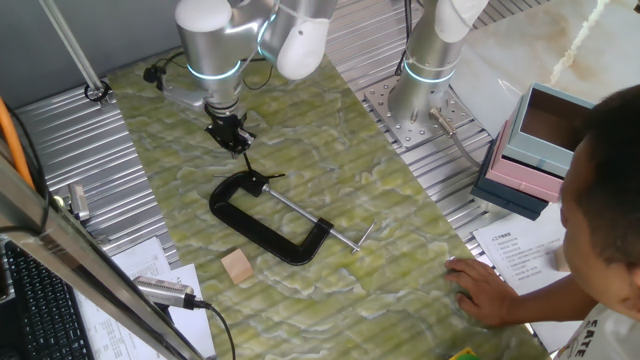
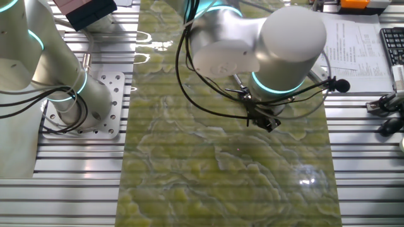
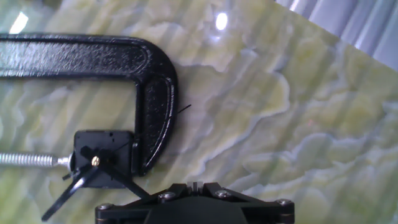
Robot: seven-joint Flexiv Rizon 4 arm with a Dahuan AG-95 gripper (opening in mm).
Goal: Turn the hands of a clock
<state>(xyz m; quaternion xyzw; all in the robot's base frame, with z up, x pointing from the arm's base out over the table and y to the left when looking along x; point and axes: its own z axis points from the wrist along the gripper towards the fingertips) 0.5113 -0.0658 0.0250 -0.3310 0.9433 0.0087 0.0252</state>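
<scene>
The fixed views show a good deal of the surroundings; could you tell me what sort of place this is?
Most likely a robotics lab workbench. A second arm is bolted to a ribbed aluminium table, printed sheets and a keyboard lie at its edges, and a black C-clamp sits on a green mat.

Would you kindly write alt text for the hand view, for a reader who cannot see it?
A small black clock movement sits clamped in a black C-clamp on a green marbled mat, its thin black hands splaying down from a brass hub. The clamp's silver screw enters from the left, and the end effector's dark body fills the bottom edge.
</scene>
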